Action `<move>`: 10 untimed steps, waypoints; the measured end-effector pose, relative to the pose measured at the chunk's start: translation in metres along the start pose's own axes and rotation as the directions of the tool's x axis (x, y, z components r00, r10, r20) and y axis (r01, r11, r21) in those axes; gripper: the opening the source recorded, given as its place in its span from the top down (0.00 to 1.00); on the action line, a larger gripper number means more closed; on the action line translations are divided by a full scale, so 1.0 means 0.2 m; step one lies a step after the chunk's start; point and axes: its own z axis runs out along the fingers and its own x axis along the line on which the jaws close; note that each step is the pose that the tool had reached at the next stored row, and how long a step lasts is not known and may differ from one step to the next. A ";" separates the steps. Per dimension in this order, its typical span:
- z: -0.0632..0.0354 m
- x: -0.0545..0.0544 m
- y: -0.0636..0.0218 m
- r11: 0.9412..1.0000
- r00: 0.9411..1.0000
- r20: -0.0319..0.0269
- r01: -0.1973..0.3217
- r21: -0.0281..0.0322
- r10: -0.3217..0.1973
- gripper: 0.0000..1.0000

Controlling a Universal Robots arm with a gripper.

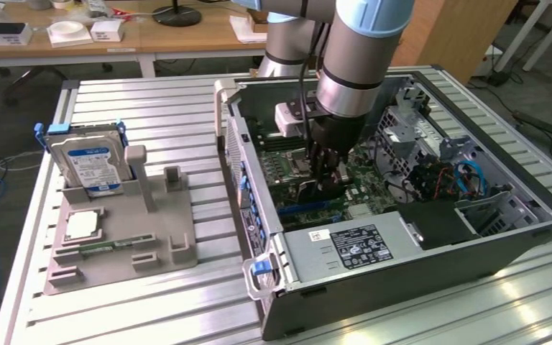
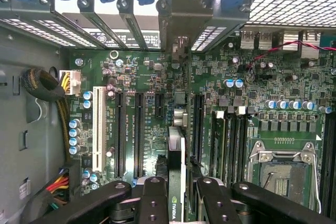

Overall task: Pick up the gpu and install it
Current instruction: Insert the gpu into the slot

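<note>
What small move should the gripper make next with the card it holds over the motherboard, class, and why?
Probably a short, straight push down. The gripper is shut on the gpu, held edge-on among the motherboard's long slots, its metal bracket already at the case's rear openings. Whether it is fully seated cannot be told.

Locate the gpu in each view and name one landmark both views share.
Exterior view: the gpu is a dark card held edge-on under the end effector, low inside the open computer case, above the green motherboard.
Wrist view: the gpu stands edge-on between the end effector's fingers, its silvery bracket reaching to the case's rear slots.
Shared landmark: the empty processor socket on the motherboard.
</note>
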 end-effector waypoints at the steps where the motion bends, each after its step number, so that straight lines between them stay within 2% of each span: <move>1: 0.000 0.00 0.002 1.000 1.000 0.000 0.000 0.000 0.000 0.74; 10: 0.000 0.00 0.013 1.000 1.000 0.000 0.000 0.000 0.000 0.74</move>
